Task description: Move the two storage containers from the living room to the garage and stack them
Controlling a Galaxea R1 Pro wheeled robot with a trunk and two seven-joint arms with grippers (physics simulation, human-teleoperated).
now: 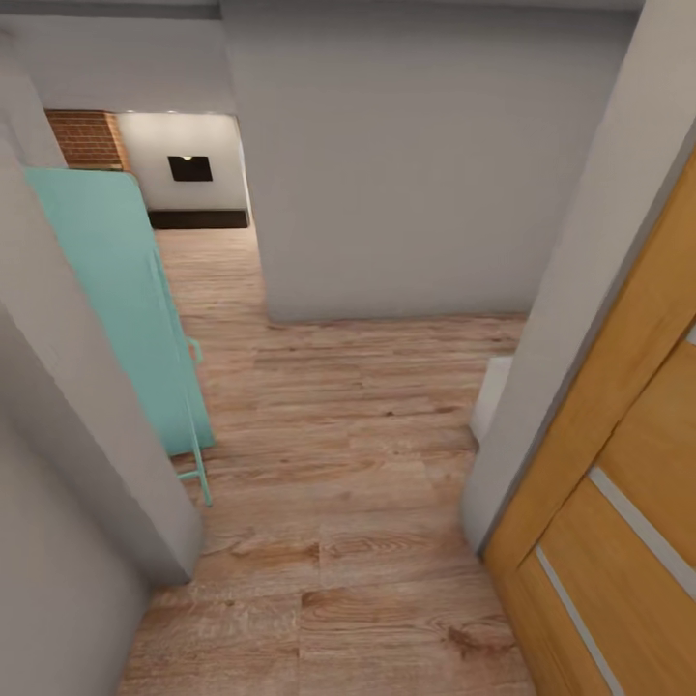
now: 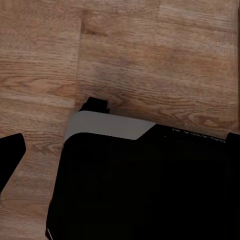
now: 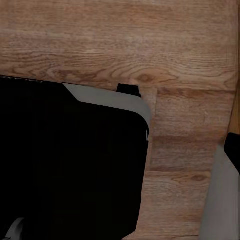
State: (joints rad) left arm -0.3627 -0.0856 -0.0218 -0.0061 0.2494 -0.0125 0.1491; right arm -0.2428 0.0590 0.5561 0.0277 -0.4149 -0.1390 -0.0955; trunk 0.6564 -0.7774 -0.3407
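Observation:
The two storage containers are out of view. I stand in a hallway on a light wood-plank floor. Far ahead at the left, an opening gives onto the living room, with its red brick chimney and a dark square on a white wall. An orange-brown wooden door stands open close by at my right. Both wrist views look down at my black base over the planks. A dark finger edge shows in the left wrist view, another dark edge in the right one.
A teal panel with a thin frame stands past the grey wall corner at my left. A grey wall block fills the middle ahead. A grey wall corner stands beside the door, with a white object behind it.

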